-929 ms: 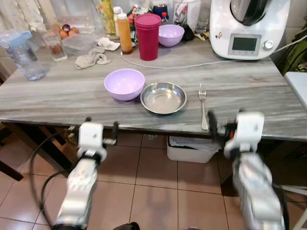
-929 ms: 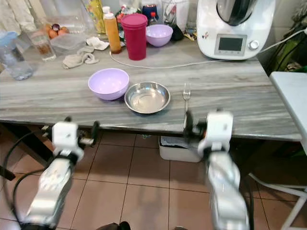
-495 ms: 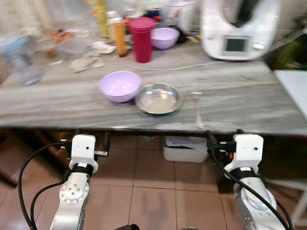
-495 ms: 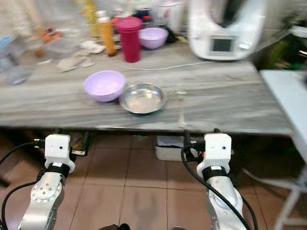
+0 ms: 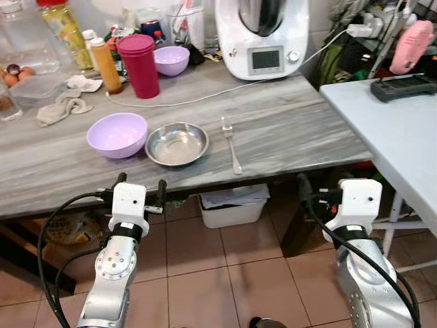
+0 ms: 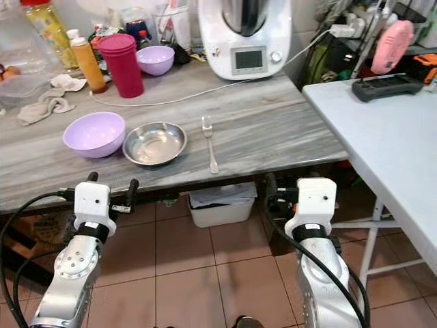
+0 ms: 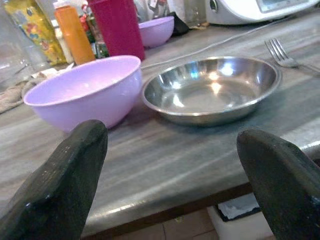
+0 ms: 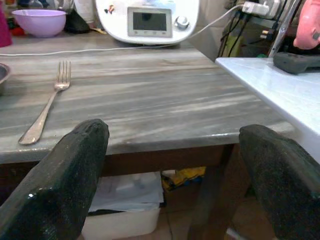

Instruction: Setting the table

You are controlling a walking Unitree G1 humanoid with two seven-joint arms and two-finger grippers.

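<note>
1. While both arms hang low by the front edge of the grey wooden table (image 5: 287,130), the left gripper (image 5: 141,190) sits just in front of that edge with its two black fingers spread wide and nothing between them.
2. In the left wrist view those fingers (image 7: 65,185) look thick, dark and rounded, and they point at the dishes on the table.
3. The right gripper (image 5: 317,195) is beside the table's right front corner, a little higher than the top. Its fingers (image 8: 65,175) are spread wide too, and they hold nothing.
4. A shiny metal bowl (image 5: 177,143) sits near the front edge of the table. It is round, shallow and smooth, and light gleams in it.
5. A light purple bowl (image 5: 117,134) stands just left of the metal bowl, very close to it. It looks like smooth plastic and is deeper.
6. A thin silver fork (image 5: 231,142) lies flat just right of the metal bowl, with its prongs toward the back of the table.
7. At the back of the table stands a big white kitchen machine (image 5: 262,37) with a small screen. A white cord (image 5: 205,96) runs from it across the table.
8. Left of the machine sit a second purple bowl (image 5: 171,59), a tall dark pink cup with a lid (image 5: 138,65) and an orange bottle (image 5: 106,63).
9. A crumpled grey cloth (image 5: 61,109) lies behind the light purple bowl.
10. A smooth pale blue table (image 5: 396,130) stands right of the wooden table.
</note>
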